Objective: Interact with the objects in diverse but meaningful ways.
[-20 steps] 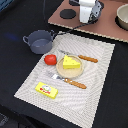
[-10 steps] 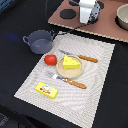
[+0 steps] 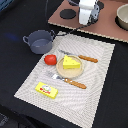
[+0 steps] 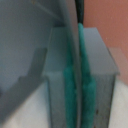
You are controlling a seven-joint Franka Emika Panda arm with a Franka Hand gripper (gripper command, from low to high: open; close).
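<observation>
Place: you're looking at a staged robot test bench, not a real kitchen.
Evidence: toy cheese (image 3: 71, 63), tomato (image 3: 50, 59) on a placemat (image 3: 97, 75), pot beside it on black table (image 3: 20, 20).

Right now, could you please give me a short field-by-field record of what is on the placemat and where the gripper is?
surface: striped placemat
plate: mat centre, holds cheese wedge
tomato: beside plate, toward pot
pot: just off mat's far corner, exterior view's left
yellow box: near edge, flat
cutlery: knife beyond plate, fork in front
gripper: over brown board, away from the items
gripper state: closed
</observation>
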